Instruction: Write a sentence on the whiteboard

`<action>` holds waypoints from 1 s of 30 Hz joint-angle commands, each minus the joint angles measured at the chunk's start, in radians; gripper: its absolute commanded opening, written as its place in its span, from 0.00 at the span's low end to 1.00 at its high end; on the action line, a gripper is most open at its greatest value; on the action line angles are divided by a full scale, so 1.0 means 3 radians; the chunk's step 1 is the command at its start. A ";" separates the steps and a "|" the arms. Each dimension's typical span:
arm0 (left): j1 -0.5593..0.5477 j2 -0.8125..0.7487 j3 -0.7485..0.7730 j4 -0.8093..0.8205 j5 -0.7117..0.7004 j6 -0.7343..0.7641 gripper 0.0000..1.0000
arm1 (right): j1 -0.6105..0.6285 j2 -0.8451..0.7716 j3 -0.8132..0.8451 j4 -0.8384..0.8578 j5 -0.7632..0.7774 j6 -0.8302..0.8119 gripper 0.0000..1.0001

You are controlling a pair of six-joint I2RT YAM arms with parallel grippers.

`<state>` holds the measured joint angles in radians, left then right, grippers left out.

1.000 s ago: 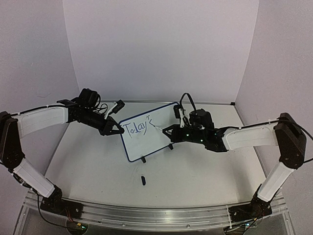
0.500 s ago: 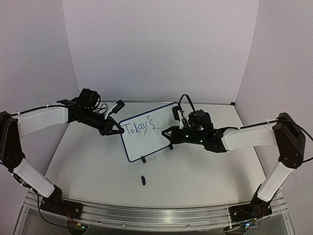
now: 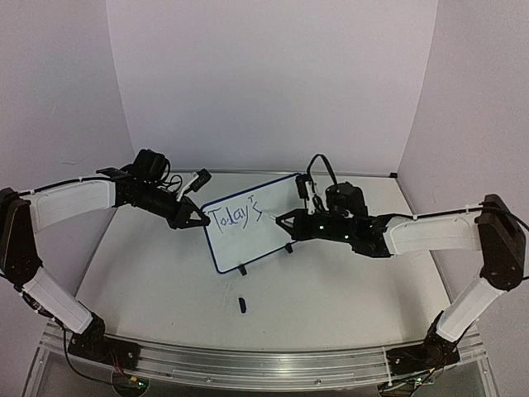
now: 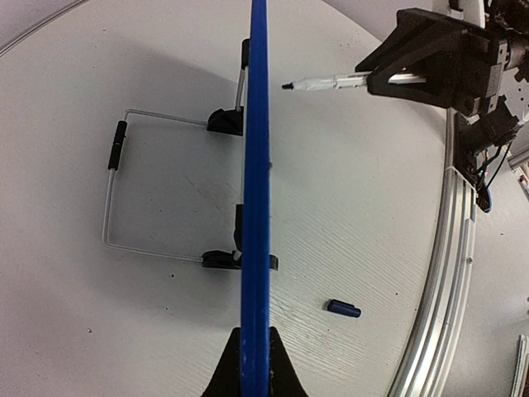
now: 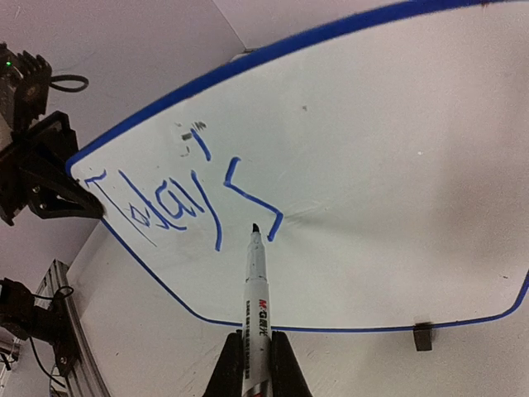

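One whiteboard (image 3: 252, 241) stood tilted on the table (image 3: 347, 289), on two black clip feet (image 4: 225, 121) and one wire stand (image 4: 116, 190) behind it. Of the sentence (image 3: 234, 214), one word was on the board, "Today's", in blue along the upper left of its face. There was one marker (image 5: 258, 294) and one loose dark cap (image 3: 242, 304), which lay on the table in front of the board, well apart from it.

Two grippers were at work. The left gripper (image 3: 202, 222) was clamped on the board's left edge, its fingers pinching the blue rim. The right gripper (image 3: 283, 222) was closed around the barrel of the marker, nib pointing at the board just below the tail of the "s". The left wrist view showed a gap between the nib and the board's face.

Compared with a second before, the "s" had gained its lower stroke and tail. The right gripper had shifted slightly to the right, and that arm's elbow sat further out. The left arm, the board and the cap had not moved.
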<state>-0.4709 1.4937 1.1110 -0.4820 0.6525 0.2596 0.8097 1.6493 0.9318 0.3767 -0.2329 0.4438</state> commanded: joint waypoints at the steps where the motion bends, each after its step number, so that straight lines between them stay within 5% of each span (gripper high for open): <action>1: -0.0041 0.0114 0.0050 -0.0142 -0.0128 0.0050 0.00 | -0.0082 -0.0347 -0.0035 0.0084 0.0095 -0.0001 0.00; 30: -0.0046 0.0114 0.0052 -0.0160 -0.0170 0.0067 0.00 | -0.0471 -0.0026 0.0286 0.0309 -0.0384 -0.0006 0.00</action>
<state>-0.4725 1.4937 1.1114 -0.4824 0.6518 0.2611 0.6762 1.6215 0.9733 0.4267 -0.3172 0.4393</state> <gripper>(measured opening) 0.034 0.067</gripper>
